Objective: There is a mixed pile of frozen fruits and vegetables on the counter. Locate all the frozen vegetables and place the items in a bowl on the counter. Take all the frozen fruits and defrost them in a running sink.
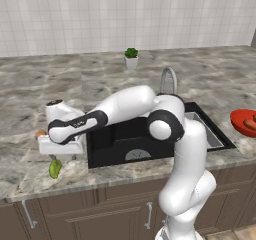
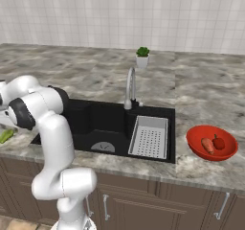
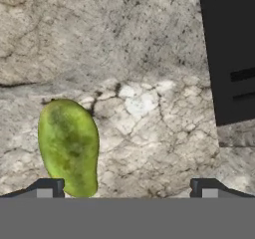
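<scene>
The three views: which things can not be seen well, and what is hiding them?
- Brown ball: left base view, mostly hidden behind the white hand; its shape is unclear.
- Yellow-green fruit: right base view, cut off by the left edge and the arm.
- Bowl: left base view, cut off by the right edge.
- Gripper: hand view, open; whether it touches the counter cannot be told.

White square-tiled wall (image 1: 100,14) across the top of both base views, evenly lit, without hard shadows. Below it, grey-brown veined marble surface (image 1: 30,94) spanning the frame's width. Small potted green plant (image 2: 142,57) in a white pot near the wall, upper centre. Dark brown wooden cabinets (image 2: 158,207) with slim metal handles (image 2: 105,207) along the bottom edge.
</scene>
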